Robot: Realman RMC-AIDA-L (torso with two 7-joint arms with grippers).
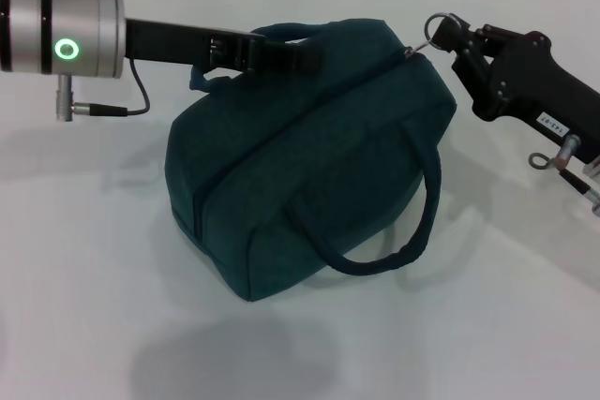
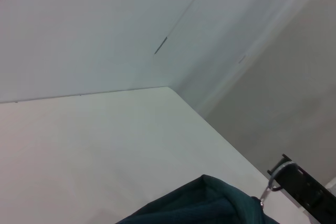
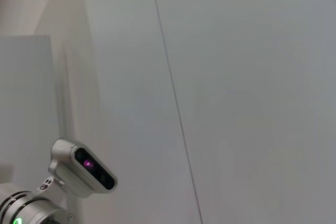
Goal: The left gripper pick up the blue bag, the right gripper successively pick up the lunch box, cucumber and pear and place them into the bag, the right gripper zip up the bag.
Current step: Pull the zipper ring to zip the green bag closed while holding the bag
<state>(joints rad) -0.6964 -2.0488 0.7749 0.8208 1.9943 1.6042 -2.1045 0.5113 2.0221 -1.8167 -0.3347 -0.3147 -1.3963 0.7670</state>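
Observation:
The blue bag [image 1: 309, 156] stands on the white table, its zip line shut along the top and its near handle [image 1: 384, 250] hanging down the front. My left gripper [image 1: 272, 51] reaches in from the left and is closing on the fabric at the bag's top. My right gripper [image 1: 452, 37] is at the bag's upper right end, shut on the metal zip-pull ring [image 1: 435, 29]. The left wrist view shows the bag's top [image 2: 210, 205], the ring [image 2: 274, 181] and the right gripper [image 2: 307, 190]. The lunch box, cucumber and pear are out of view.
The white table [image 1: 94, 278] spreads all around the bag, with a wall behind it. A thin dark cable [image 1: 131, 105] hangs under the left wrist. The right wrist view shows only wall panels and the left arm's wrist camera [image 3: 86, 169].

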